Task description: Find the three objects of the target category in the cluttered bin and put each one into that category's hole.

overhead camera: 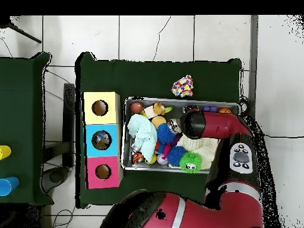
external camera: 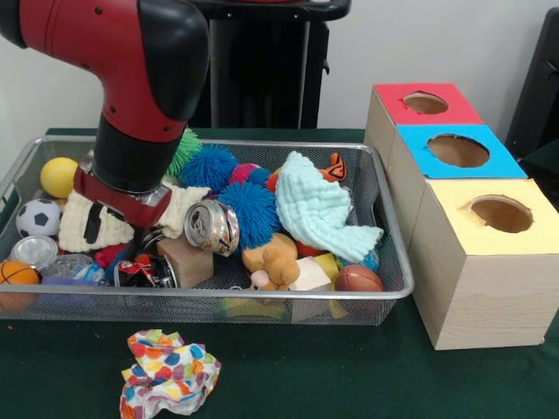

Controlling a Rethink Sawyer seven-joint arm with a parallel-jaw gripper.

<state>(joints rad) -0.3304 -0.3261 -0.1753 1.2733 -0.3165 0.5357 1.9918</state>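
Observation:
The wire mesh bin [external camera: 262, 298] sits on the green table, full of toys; it also shows in the overhead view [overhead camera: 124, 134]. My red and black arm reaches down into the bin's left part. The gripper [external camera: 142, 255] is low among the clutter, beside a wooden block [external camera: 187, 262] and a silver can [external camera: 214, 229]; its tips are hidden. Wrinkly clear plastic [external camera: 65, 265] lies at the bin's front left, left of the gripper, next to a clear round piece [external camera: 35, 251]. In the overhead view something pale lies in the blue box's hole [overhead camera: 102, 141].
Three wooden boxes with holes stand right of the bin: red [external camera: 425, 103], blue [external camera: 458, 150], yellow [external camera: 500, 213]. A dotted cloth [external camera: 169, 373] lies on the table before the bin. A mint cloth [external camera: 319, 209], spiky blue balls [external camera: 247, 209], a soccer ball [external camera: 37, 217] and a cream knit cloth [external camera: 87, 227] crowd the bin.

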